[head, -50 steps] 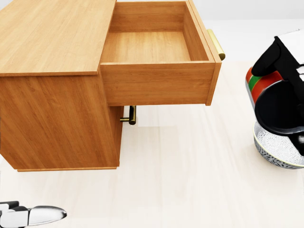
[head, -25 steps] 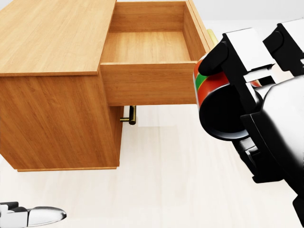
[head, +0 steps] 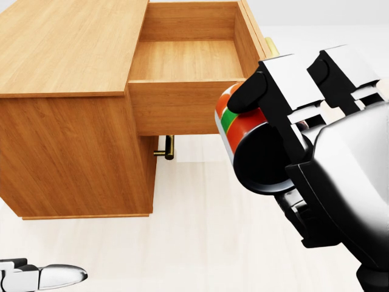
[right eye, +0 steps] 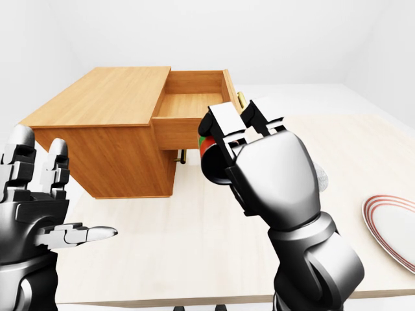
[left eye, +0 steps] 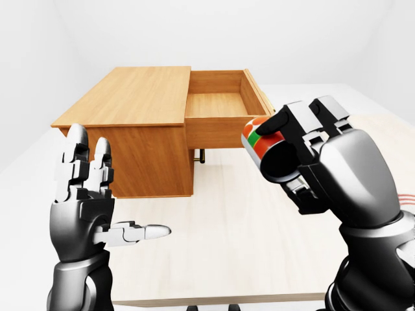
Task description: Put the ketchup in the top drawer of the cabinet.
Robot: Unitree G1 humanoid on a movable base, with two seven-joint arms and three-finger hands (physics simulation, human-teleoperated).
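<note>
- Cabinet [left eye: 139,123]: a low box of warm, honey-toned wood with visible straight grain, flat top, square edges. It stands on a pale, faintly grained table [left eye: 227,240].
- Top drawer [head: 194,61]: pulled out to the right in the head view, open-topped and rectangular, same wood, its floor bare. A brass-coloured bar handle [head: 271,47] shows at its outer face.
- A second brass handle [head: 166,148], a short cylinder, projects below the drawer.
- Ketchup [head: 238,125]: a cylindrical container with red, green and white bands and a dark round end turned toward the camera. It is held in the air, lying roughly on its side, overlapping the drawer's near right corner in the head view; it is outside the drawer, not inside it.
- Right hand [left eye: 311,162]: glossy white shell with black jointed segments, blocky fingers [head: 285,79] curled over the top of the ketchup and clenched round it, the palm behind.
- Left hand [left eye: 87,207]: same glossy white and black finish, released and holding nothing, fingers upright and spread, thumb [left eye: 139,231] pointing right in the left-eye view. It is well apart from the cabinet, low at the left.
- Plate [right eye: 392,227]: round, white, with thin red rings along the rim, lying flat on the table at the right edge of the right-eye view, partly cut off.
</note>
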